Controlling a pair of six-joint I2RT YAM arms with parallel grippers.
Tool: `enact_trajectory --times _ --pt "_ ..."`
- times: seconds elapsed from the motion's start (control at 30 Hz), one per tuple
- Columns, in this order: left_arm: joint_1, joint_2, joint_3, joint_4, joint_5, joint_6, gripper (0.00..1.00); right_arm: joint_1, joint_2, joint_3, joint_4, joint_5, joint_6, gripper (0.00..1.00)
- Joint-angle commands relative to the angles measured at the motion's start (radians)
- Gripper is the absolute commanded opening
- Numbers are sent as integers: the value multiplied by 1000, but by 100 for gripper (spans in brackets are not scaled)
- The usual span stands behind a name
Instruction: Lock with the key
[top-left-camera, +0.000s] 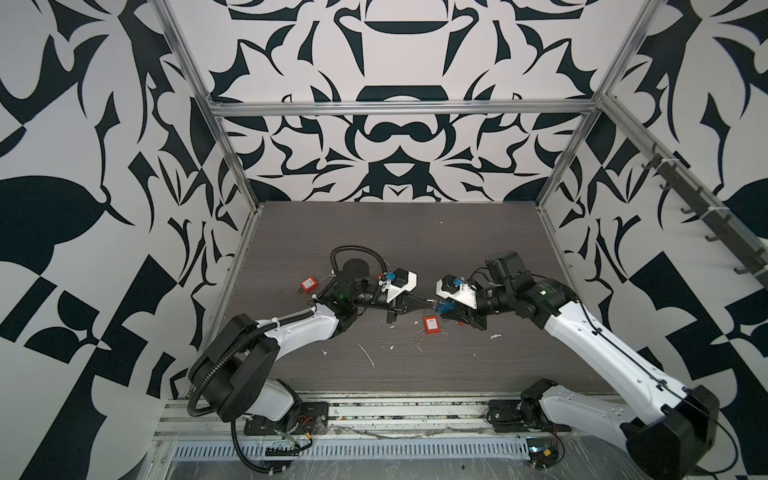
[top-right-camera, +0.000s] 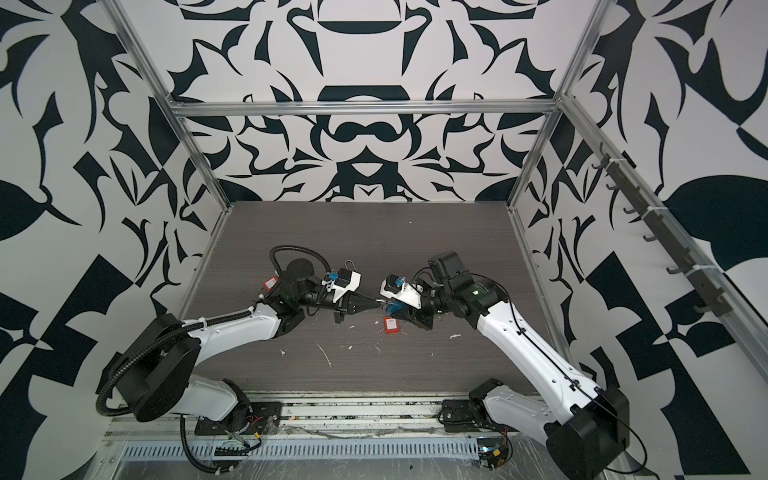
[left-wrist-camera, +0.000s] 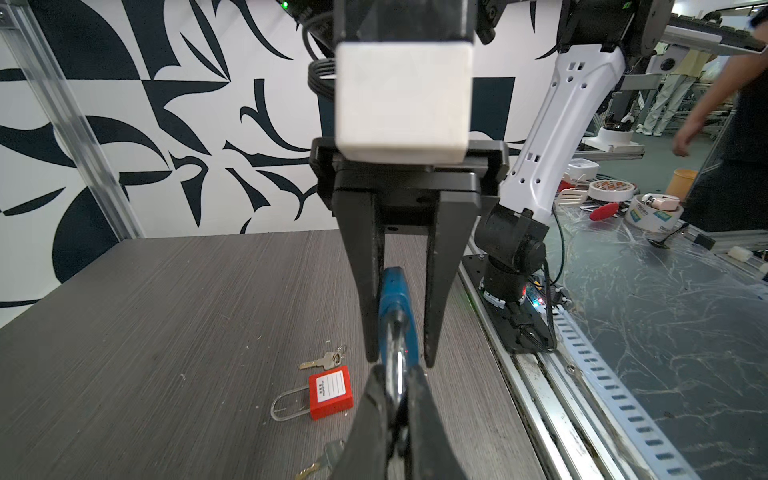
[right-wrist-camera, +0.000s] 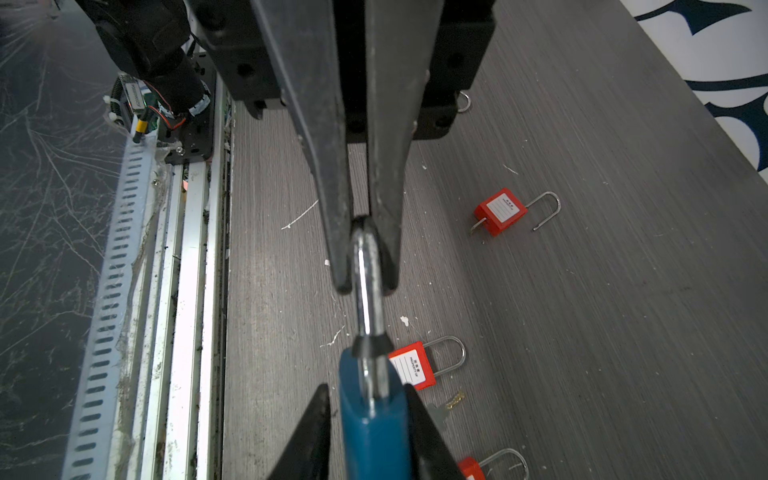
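Both top views hang high above my bases, looking down and inward over the whole table (top-left-camera: 415, 241) — near twins. My left wrist camera faces my right arm (left-wrist-camera: 561, 124); my right wrist camera faces the opposite way. Both sit close, well above the table, sharing the blue padlock (left-wrist-camera: 392, 295).

Cut off at the lower edge: blue padlock (right-wrist-camera: 374, 440), red padlock (right-wrist-camera: 471, 468). Partly behind left gripper (left-wrist-camera: 395, 374): key (left-wrist-camera: 328, 454). Too small to read: label print (left-wrist-camera: 330, 386).

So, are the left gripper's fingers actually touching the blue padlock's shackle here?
Touching. The right wrist view shows the left gripper with its fingers pinched on both sides of the shackle of the blue padlock, with no gap visible.
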Motion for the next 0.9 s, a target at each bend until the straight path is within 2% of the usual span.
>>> enact_trajectory --times 0.0,0.13,0.27,0.3,0.37,0.43,0.63,0.87 --pt "4 -12 4 60 26 -19 0 -3 -17 -3 26 -36 -6 26" --pt "5 0 -6 126 21 -49 0 -3 -12 18 -5 -32 -23 16" --pt "5 12 13 70 36 -34 0 -3 -1 52 -55 -27 -41 8" --pt "5 10 18 37 36 -18 5 -3 0 60 -66 -24 -45 7" --pt "5 -2 35 -60 33 31 24 -3 2 74 -86 -14 -52 5" --pt "5 -20 65 -200 30 105 31 -3 8 89 -112 -7 -63 4" --pt "4 -43 146 -488 13 269 32 -3 42 129 -178 -2 -86 1" --pt "-8 -25 186 -553 31 305 31 -3 57 147 -184 -7 -85 0"
